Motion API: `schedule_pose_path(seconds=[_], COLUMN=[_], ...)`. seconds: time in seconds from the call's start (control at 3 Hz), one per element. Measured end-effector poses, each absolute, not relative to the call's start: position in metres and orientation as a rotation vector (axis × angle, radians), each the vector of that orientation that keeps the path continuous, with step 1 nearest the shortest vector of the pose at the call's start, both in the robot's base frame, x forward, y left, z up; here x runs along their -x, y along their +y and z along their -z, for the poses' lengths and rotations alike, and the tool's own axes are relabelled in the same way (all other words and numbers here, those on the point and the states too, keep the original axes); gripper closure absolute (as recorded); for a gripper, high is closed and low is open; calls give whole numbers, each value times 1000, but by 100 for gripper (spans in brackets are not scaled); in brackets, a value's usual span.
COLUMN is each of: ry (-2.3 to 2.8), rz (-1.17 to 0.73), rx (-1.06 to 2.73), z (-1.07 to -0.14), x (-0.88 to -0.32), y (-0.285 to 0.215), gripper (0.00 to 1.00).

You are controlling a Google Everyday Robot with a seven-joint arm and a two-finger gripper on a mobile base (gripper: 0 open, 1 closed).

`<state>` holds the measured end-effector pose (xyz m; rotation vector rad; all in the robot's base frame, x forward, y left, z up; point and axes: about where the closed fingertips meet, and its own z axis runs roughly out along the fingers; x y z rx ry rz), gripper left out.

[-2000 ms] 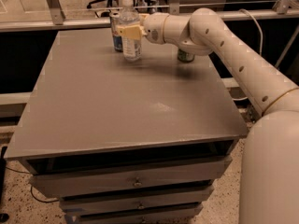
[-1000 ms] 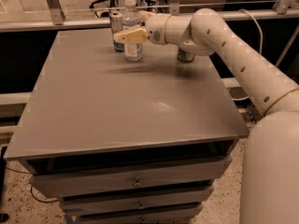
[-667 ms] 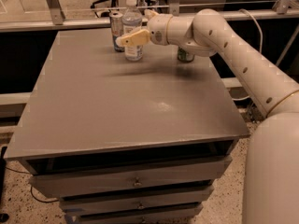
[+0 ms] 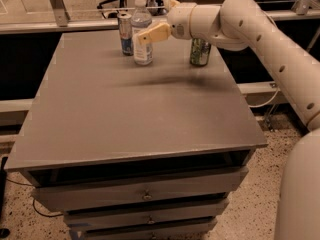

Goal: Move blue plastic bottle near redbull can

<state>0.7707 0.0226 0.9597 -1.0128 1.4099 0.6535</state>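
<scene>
1. The desk (image 4: 125, 109) is the largest thing here: a grey top over drawers (image 4: 145, 194), with three drinks standing near its far edge.
2. The arm (image 4: 260, 29) reaches in from the right. Its end effector (image 4: 146, 36) sits at label height against the blue plastic bottle (image 4: 142, 54). It is open and has released the bottle.
3. The bottle stands upright on the desk, just right of the redbull can (image 4: 125, 34), so we judge the move nearly done.
4. To finish well, we would gently back away rightward and upward. Dragging the tall, light bottle could topple it.
5. The green can (image 4: 200, 52) stands apart to the right, partly behind the arm and close to that retreat path, so we would lift first.
6. The redbull can is slim and upright, and we judge that a nudged bottle could tip it.
</scene>
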Motion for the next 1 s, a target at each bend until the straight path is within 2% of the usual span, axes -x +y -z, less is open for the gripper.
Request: schedule_pose_path(seconds=[0.67, 1.0], ry=[1326, 1234], rz=[-461, -435], rx=[1036, 1001], z=[-1033, -1048], x=[-707, -659], y=[-67, -99], gripper=[0, 0])
